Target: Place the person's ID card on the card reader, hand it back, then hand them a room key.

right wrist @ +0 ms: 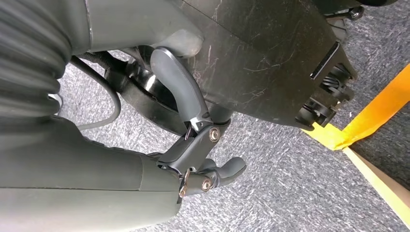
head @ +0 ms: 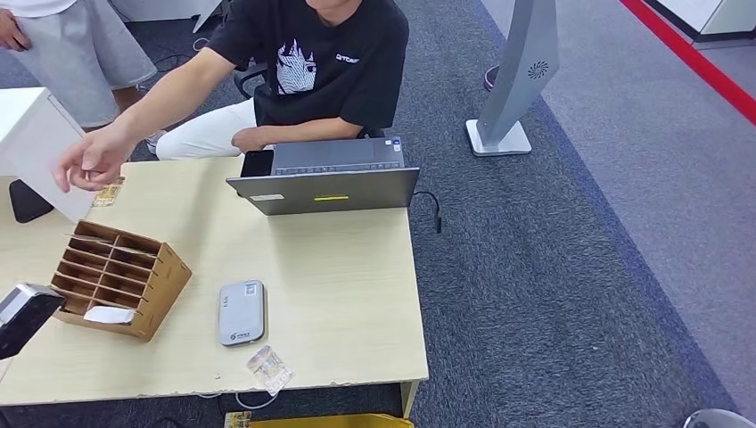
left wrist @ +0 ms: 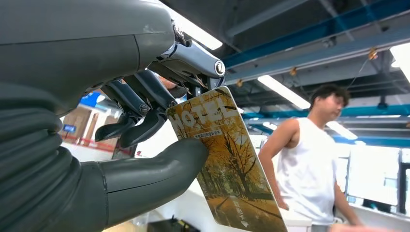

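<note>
Left robot hand [left wrist: 159,116] pinches room key [left wrist: 227,164] btwn thumb and fingers. Right robot hand [right wrist: 198,145] curled, holding nothing. Person's hand [head: 89,162] reaches over counter [head: 339,285], beyond card reader [head: 242,311].

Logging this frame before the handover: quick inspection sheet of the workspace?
Surface: light wood table, front edge chipped.
Job's things: grey card reader flat near the front edge; room key printed HOTEL in the left hand; another card lies under the person's hand.
Clutter: wooden rack with one white card in a slot; laptop with a phone beside it; yellow-patterned card; black stand.
Hands: left pinches the key between thumb and fingers; right hand hangs over the carpet, holding nothing, fingers curled.
Cables: black lead off the laptop's side.
Surroundings: seated person reaching over the table; second person standing; grey floor stand; red floor line.
</note>
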`<state>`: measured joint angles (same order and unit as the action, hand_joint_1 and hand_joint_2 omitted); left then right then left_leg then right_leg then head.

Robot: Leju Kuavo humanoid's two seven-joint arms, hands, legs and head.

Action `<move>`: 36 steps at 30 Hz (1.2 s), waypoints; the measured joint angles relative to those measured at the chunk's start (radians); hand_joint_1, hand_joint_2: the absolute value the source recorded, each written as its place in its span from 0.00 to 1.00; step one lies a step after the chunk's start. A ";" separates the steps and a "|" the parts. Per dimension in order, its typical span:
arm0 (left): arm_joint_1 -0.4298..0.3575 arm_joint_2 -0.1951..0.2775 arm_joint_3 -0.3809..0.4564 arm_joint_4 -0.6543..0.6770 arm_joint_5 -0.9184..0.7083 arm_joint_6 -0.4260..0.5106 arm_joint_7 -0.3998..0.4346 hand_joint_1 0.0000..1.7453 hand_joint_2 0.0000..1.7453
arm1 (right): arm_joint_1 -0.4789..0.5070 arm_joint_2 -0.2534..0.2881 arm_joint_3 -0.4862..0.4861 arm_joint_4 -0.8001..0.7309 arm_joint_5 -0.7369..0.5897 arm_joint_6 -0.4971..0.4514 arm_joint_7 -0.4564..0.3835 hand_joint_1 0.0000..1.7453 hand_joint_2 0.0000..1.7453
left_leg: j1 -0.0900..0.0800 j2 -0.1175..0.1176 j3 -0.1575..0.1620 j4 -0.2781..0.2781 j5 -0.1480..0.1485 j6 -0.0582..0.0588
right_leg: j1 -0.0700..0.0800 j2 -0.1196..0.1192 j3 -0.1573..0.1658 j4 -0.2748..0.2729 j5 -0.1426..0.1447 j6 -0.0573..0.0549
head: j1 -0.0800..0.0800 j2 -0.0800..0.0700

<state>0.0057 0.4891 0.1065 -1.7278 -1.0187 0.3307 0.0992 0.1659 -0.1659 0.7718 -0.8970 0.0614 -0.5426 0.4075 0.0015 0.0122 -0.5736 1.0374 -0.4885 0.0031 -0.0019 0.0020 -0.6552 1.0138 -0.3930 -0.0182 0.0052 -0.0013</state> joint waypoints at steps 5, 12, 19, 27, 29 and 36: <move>-0.064 0.000 0.011 0.068 0.026 -0.039 0.032 1.00 1.00 | -0.004 0.000 0.000 -0.002 0.019 0.008 0.002 0.00 1.00 | 0.000 -0.001 0.000 0.000 0.001 0.000 | 0.000 -0.001 0.000 0.000 0.002 0.000 | 0.000 0.000; -0.164 -0.001 0.011 0.194 0.037 -0.067 0.067 1.00 1.00 | -0.016 0.000 0.001 0.000 0.032 0.021 -0.006 0.00 1.00 | 0.000 0.000 -0.001 0.000 0.003 -0.002 | 0.000 0.000 -0.001 0.000 0.004 -0.001 | 0.000 0.000; -0.199 -0.005 0.000 0.219 0.020 -0.065 0.054 1.00 1.00 | -0.019 0.000 0.001 0.001 0.033 0.023 -0.014 0.00 1.00 | 0.000 0.000 -0.001 0.000 0.003 -0.002 | 0.000 0.000 -0.001 0.000 0.004 -0.001 | 0.000 0.000; -0.224 -0.006 -0.018 0.227 0.015 -0.064 0.051 1.00 1.00 | -0.021 0.000 0.000 0.001 0.033 0.024 -0.016 0.00 1.00 | 0.000 0.000 -0.001 0.000 0.003 -0.002 | 0.000 0.000 -0.002 0.000 0.005 -0.001 | 0.000 0.000; -0.226 -0.006 -0.022 0.230 0.015 -0.064 0.050 1.00 1.00 | -0.022 0.000 0.000 0.001 0.033 0.024 -0.019 0.00 1.00 | 0.000 0.000 -0.001 0.000 0.004 -0.002 | 0.000 0.000 -0.002 0.000 0.005 -0.001 | 0.000 0.000; -0.234 -0.009 -0.030 0.238 0.026 -0.054 0.050 0.25 1.00 | -0.024 0.000 0.000 0.006 0.035 0.026 -0.023 0.00 1.00 | 0.000 0.002 -0.001 0.000 0.003 -0.002 | 0.000 0.002 -0.002 0.000 0.005 -0.002 | 0.000 0.000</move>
<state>-0.2282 0.4798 0.0765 -1.4900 -0.9927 0.2770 0.1496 0.1414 -0.1663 0.7720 -0.8912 0.0964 -0.5169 0.3844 0.0014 0.0141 -0.5748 1.0376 -0.4851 0.0007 -0.0019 0.0037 -0.6577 1.0136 -0.3876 -0.0204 0.0050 -0.0014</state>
